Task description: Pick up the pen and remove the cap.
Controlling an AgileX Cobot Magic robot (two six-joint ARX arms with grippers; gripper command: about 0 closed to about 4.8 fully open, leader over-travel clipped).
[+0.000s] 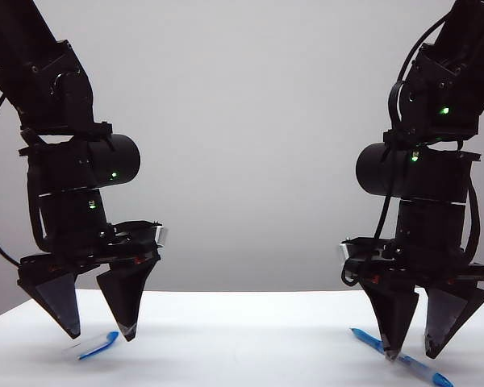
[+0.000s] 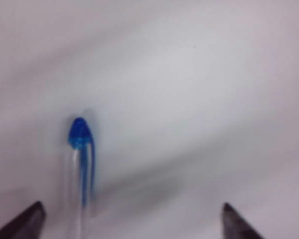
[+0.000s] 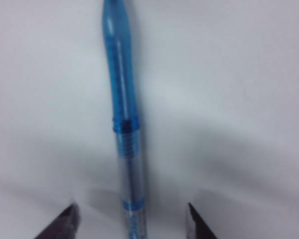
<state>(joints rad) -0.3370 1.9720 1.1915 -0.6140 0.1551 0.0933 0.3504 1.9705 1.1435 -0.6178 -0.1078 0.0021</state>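
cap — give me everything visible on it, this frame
The cap is a short clear plastic tube with a blue rounded end and a blue clip along it. It is off the pen, lying flat on the white table at the left, tilted slightly. The left gripper stands open around it, with fingertips either side and no visible contact. Nothing but the table touches it. Its clear body is blurred in the left wrist view.

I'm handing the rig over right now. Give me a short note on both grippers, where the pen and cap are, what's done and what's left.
Left gripper: open, low over the table, cap lying between its fingers.
Right gripper: half open and closing, fingers either side of the pen, which lies flat on the table.
Done: cap is off the pen; both pieces lie apart, neither one held.
Left: the right gripper still has to finish closing on the pen.
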